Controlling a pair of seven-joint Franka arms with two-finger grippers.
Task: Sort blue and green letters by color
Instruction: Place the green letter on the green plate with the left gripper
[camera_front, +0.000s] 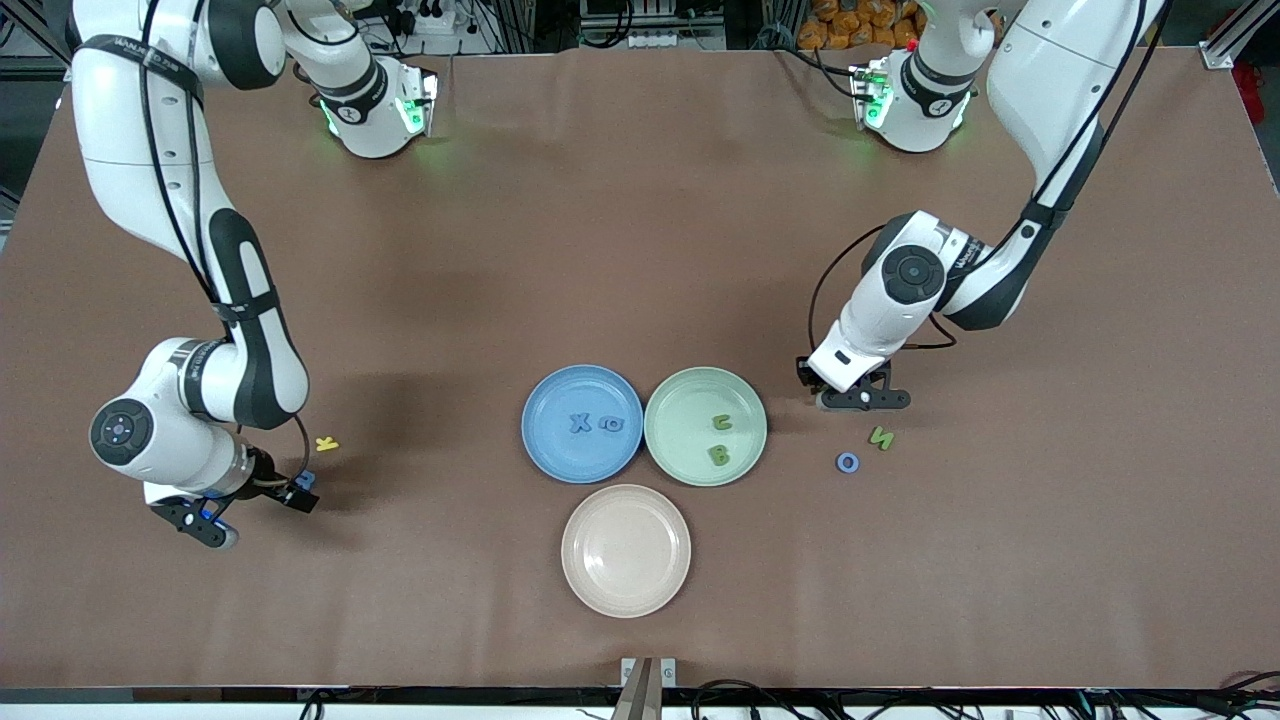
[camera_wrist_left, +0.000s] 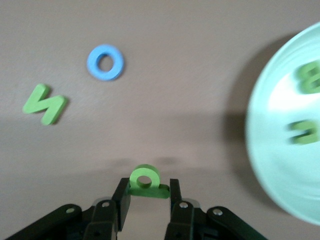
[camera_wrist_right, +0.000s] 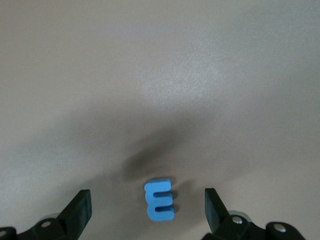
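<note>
My left gripper (camera_front: 862, 400) (camera_wrist_left: 146, 192) is shut on a green letter with a round hole (camera_wrist_left: 145, 180), low over the table beside the green plate (camera_front: 670, 455) (camera_wrist_left: 270, 165). A blue O (camera_front: 848, 462) (camera_wrist_left: 105, 62) and a green N (camera_front: 881, 437) (camera_wrist_left: 44, 104) lie on the table close by. The green plate holds two green letters (camera_front: 720, 440). The blue plate (camera_front: 560, 460) holds a blue X (camera_front: 580, 423) and a blue o (camera_front: 611, 423). My right gripper (camera_front: 258, 513) (camera_wrist_right: 146, 202) is open, low at the right arm's end, with a blue E (camera_front: 305, 481) (camera_wrist_right: 159, 200) on the table between its fingers.
A small yellow K (camera_front: 326, 443) lies on the table beside the blue E. An empty beige plate (camera_front: 626, 550) sits nearer to the front camera than the blue and green plates. The brown table (camera_front: 640, 250) spreads wide around them.
</note>
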